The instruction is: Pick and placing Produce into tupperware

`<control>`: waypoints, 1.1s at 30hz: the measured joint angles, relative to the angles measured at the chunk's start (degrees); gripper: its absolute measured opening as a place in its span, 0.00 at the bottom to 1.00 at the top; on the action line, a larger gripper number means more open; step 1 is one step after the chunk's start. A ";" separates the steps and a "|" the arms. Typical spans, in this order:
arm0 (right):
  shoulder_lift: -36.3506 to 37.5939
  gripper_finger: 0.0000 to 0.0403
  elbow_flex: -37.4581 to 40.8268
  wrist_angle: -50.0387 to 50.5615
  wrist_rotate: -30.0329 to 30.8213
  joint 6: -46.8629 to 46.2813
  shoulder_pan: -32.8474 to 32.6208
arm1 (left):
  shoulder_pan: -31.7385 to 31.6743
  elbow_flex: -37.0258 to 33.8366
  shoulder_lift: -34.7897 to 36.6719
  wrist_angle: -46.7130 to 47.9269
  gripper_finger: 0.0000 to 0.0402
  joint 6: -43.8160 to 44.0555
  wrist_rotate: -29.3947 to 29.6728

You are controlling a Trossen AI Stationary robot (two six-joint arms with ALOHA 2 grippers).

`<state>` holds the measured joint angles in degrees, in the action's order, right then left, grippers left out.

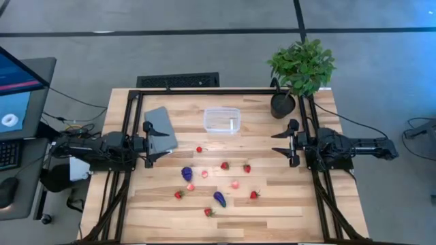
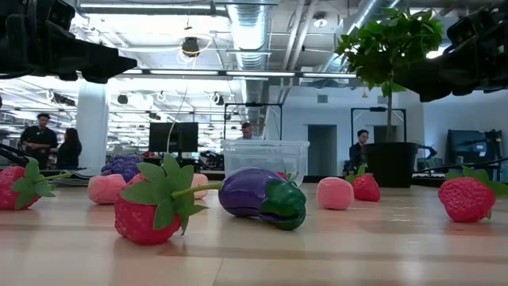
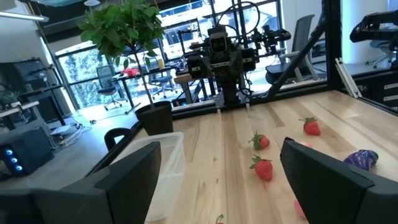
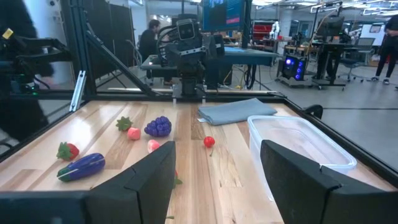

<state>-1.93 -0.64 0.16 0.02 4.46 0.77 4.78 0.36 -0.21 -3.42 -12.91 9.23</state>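
The left tool (image 1: 158,144) hung at the left edge of the worktop (image 1: 286,204), its fingers spread with nothing between them. The right tool (image 1: 281,143) faced it from the right edge, fingers likewise spread and empty. Neither touched any item.

Just beside the left tool lay a folded grey cloth (image 1: 161,127), matte and rectangular. The tupperware (image 1: 222,120), a clear, thin-walled rectangular tub with rounded corners, stood at the far middle of the worktop, between the two arms. It appeared empty, though the low view left this uncertain.

The produce lay scattered on the near half of the pale planked wood, well apart from the tub: a small red piece (image 1: 199,149) nearest the tub, strawberries (image 1: 246,168) with green tops, pale pink rounded pieces (image 1: 235,184), a knobbly purple cluster (image 1: 187,173) and a smooth, glossy purple eggplant (image 1: 219,199) with a green cap. All looked like moulded toy items.

A leafy potted plant (image 1: 300,68) in a dark pot stood at the far right corner.

In the inspector's judgement, the task stood at its opening step, with no piece yet picked. The next move called for one arm to descend over a single piece, close on its small rounded body, and carry it to the tub.
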 joint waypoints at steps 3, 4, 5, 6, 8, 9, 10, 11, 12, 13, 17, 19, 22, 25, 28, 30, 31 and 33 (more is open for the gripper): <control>0.01 0.65 -0.01 -0.01 0.00 -0.01 0.01 | 0.00 0.00 -0.01 0.00 0.80 0.34 0.02; 0.00 0.65 0.01 0.01 -0.01 -0.01 0.01 | 0.00 0.00 -0.01 -0.01 0.80 0.34 0.01; 0.00 0.65 -0.01 0.01 -0.01 0.01 -0.01 | 0.00 0.00 0.00 -0.02 0.80 0.22 0.00; 0.00 0.65 0.00 0.00 -0.01 0.01 0.01 | 0.00 0.02 -0.02 -0.02 0.80 -0.01 0.02; 0.00 0.65 -0.01 0.01 -0.01 -0.01 0.01 | 0.00 0.01 0.00 -0.02 0.80 -0.05 0.00; 0.00 0.65 0.00 0.01 0.01 -0.01 -0.01 | 0.00 0.01 0.00 -0.01 0.80 0.09 0.00; 0.00 0.65 0.00 0.01 0.00 0.00 0.00 | 0.00 0.01 -0.02 -0.01 0.80 0.40 0.01; 0.00 0.65 -0.01 0.00 -0.01 0.00 0.01 | 0.00 0.00 -0.02 -0.01 0.80 0.60 0.01; 0.02 0.65 0.00 0.00 -0.01 -0.01 0.00 | 0.00 0.01 -0.01 -0.02 0.80 0.64 0.01; 0.01 0.65 0.00 -0.01 -0.01 -0.01 0.00 | 0.00 0.02 -0.02 -0.02 0.80 0.53 0.00; 0.00 0.65 -0.01 0.01 -0.01 0.00 0.00 | 0.00 0.02 0.00 -0.02 0.80 0.26 0.01; 0.01 0.65 -0.01 0.00 0.01 0.00 0.00 | -0.01 0.00 -0.02 -0.06 0.80 -3.67 0.24; 0.01 0.65 0.01 0.01 -0.01 0.00 -0.01 | -0.02 0.02 -0.02 -0.15 0.80 -13.63 0.60; 0.00 0.65 -0.01 0.01 0.01 0.01 0.01 | -0.02 0.00 -0.02 -0.13 0.80 -18.58 0.66; 0.01 0.65 0.00 0.00 -0.01 0.01 -0.01 | -0.02 0.00 -0.02 -0.13 0.80 -18.96 0.69; 0.01 0.65 -0.01 0.00 0.01 -0.01 0.00 | -0.02 0.00 -0.02 -0.13 0.80 -17.73 0.70; 0.00 0.65 -0.01 -0.01 -0.01 0.00 -0.01 | -0.02 0.01 -0.02 -0.14 0.80 -17.16 0.71; 0.00 0.65 -0.01 0.01 -0.01 0.00 0.01 | -0.02 0.00 -0.02 -0.82 0.80 -16.42 -0.08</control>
<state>-1.93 -0.64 0.16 0.01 4.46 0.77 4.75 0.36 -0.23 -4.25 -29.33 9.15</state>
